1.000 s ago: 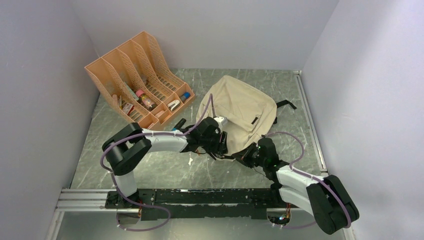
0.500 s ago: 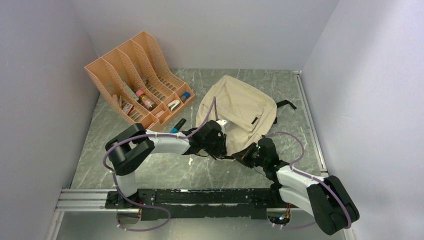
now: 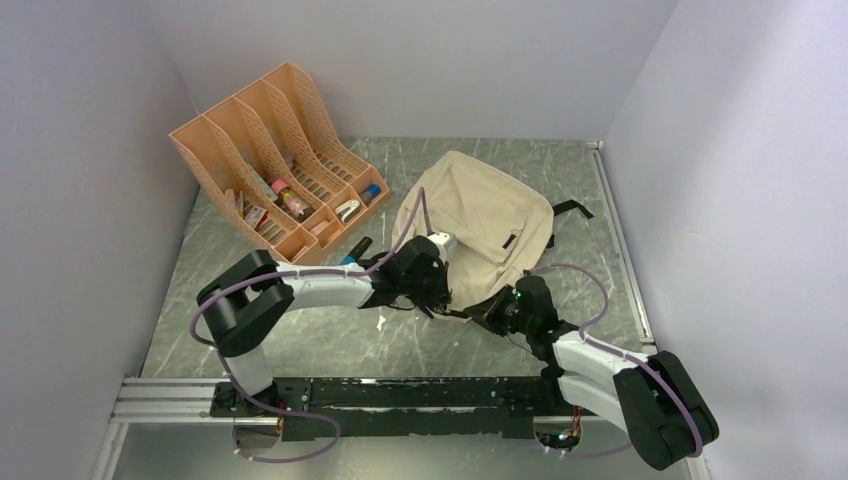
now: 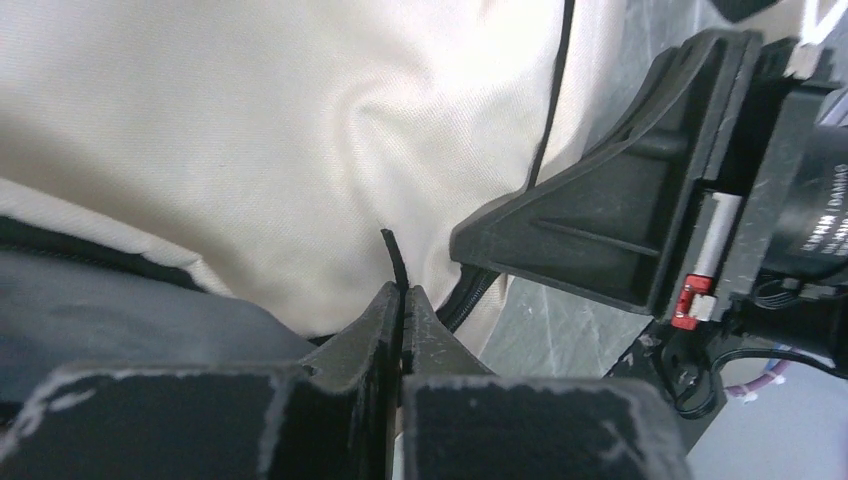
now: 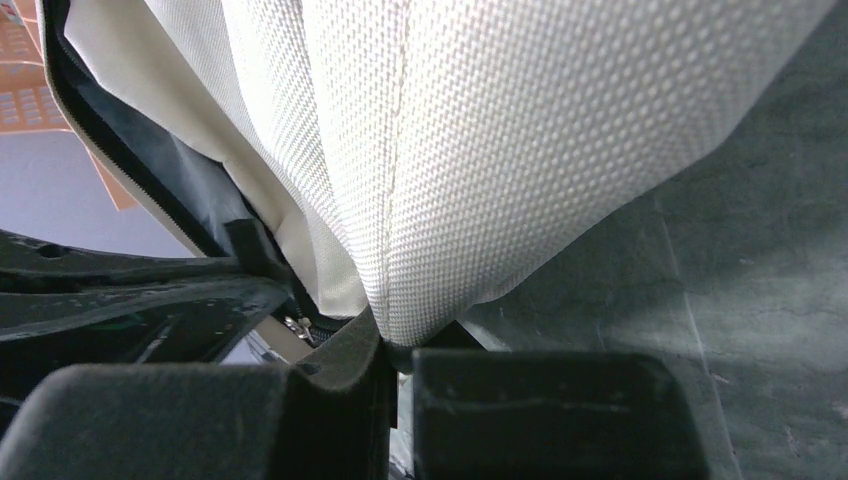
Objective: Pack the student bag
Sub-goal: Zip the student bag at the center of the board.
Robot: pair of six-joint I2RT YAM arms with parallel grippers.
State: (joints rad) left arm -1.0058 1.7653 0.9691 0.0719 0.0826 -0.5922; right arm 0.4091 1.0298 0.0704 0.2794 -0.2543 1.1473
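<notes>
The student bag (image 3: 480,210) is laid on the worktop (image 3: 300,340). Its cloth is held in the closed jaws of the right gripper (image 5: 398,350). Its zip tab (image 4: 393,258), pinched tight by the left gripper (image 4: 402,305), is yet to be pulled, likely for opening.

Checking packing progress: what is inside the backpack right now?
Through the opening of the backpack, the right wrist view shows only dark lining; no packed item shows. Its cream fabric hides the rest of the inside.

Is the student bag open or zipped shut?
Open, at least partly: the student bag shows a parted zipper edge with dark lining behind it.
</notes>
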